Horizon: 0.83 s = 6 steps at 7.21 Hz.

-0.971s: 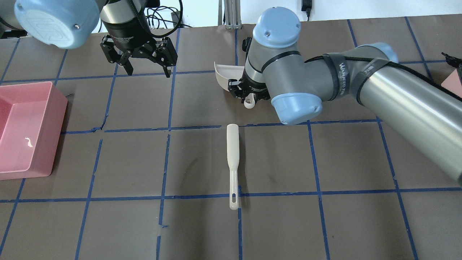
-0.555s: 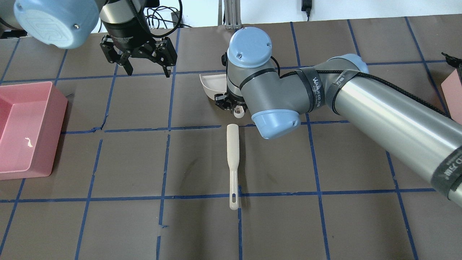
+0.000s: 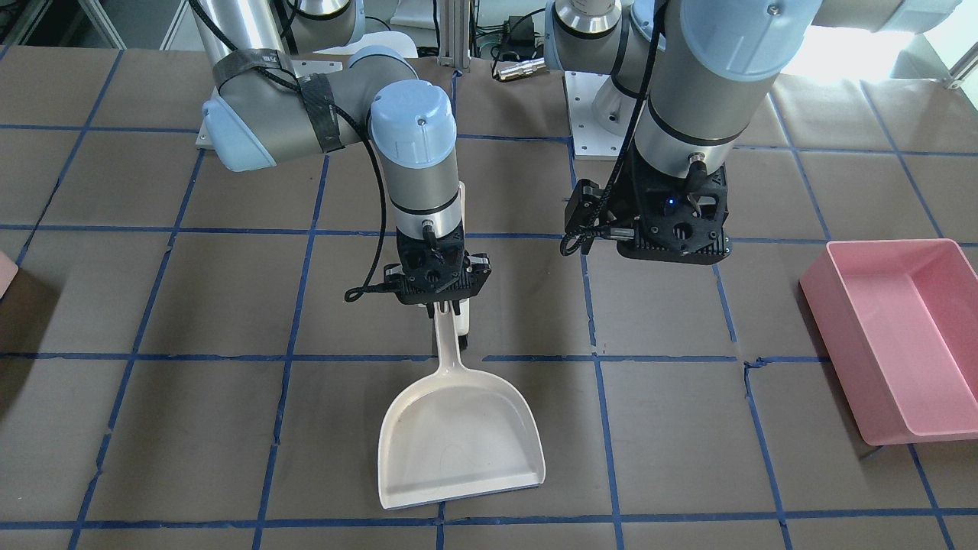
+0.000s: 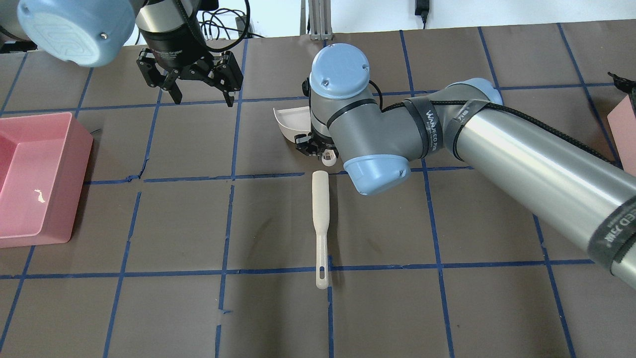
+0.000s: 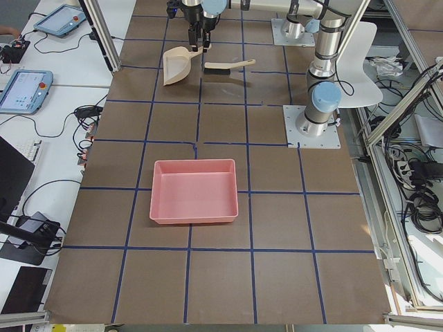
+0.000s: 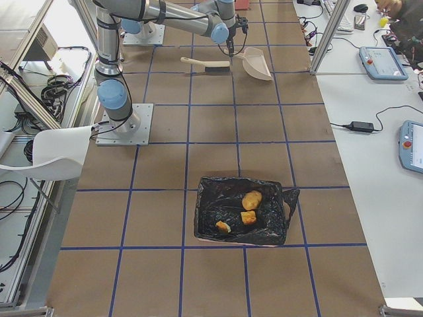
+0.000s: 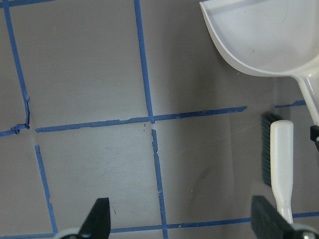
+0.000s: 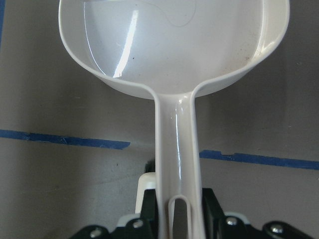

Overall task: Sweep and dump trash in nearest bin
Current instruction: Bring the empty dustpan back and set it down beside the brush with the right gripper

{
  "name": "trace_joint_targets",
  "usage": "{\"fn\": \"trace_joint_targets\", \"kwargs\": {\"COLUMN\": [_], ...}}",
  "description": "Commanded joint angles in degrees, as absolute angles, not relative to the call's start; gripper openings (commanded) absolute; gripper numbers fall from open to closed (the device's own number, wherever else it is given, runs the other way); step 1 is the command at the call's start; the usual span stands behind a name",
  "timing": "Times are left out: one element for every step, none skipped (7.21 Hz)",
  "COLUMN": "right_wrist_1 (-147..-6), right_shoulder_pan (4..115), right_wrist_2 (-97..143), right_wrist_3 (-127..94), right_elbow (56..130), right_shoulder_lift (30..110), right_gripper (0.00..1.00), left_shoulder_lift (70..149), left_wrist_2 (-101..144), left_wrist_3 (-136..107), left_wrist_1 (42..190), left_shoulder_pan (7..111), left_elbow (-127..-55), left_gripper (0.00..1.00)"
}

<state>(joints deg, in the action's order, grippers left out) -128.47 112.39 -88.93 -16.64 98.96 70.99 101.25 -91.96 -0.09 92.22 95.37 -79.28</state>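
Observation:
My right gripper is shut on the handle of an empty white dustpan, near the table's middle. The pan also shows in the right wrist view and partly in the overhead view. A white brush lies flat on the table beside that gripper, untouched. My left gripper is open and empty, hovering left of the pan. Three trash lumps lie in a black-lined bin: a tan one, an orange-brown one and a pale one.
A pink bin stands at the table's left end, also in the front view. A pink edge shows at the right border. Blue tape lines grid the brown table.
My right arm has swung left with the dustpan in its grip. The left gripper and the brush have not moved.

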Motion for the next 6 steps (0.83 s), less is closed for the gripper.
{"fn": "trace_joint_targets", "kwargs": {"right_wrist_1": [-128.41,-128.50,-128.50,-128.50,-128.50,-129.02], "right_shoulder_pan": [112.67,113.46,114.16,114.26,114.17,114.08], "right_wrist_2": [-88.77,-88.68,-88.68,-88.77,-89.38,-89.73], "right_wrist_3": [-16.79,-17.05,-18.27,-18.72,-18.37,-18.89], "right_elbow": [99.05,98.97,98.96,98.96,98.88,98.70], "right_shoulder_lift": [70.84,70.49,70.31,70.31,70.14,70.14], "right_gripper": [0.20,0.21,0.21,0.25,0.62,0.85], "left_shoulder_lift": [101.25,101.25,101.25,101.25,101.25,101.25], "left_wrist_2": [-91.93,-91.93,-91.93,-91.85,-91.85,-91.85], "left_wrist_3": [-0.09,-0.09,-0.09,-0.09,-0.09,-0.09], "left_wrist_1": [92.29,92.20,92.20,92.20,92.20,92.20], "left_shoulder_pan": [95.36,95.36,95.36,95.36,95.36,95.36], "left_elbow": [-79.28,-79.28,-79.28,-79.19,-79.19,-79.28], "left_gripper": [1.00,1.00,1.00,1.00,1.00,1.00]}}
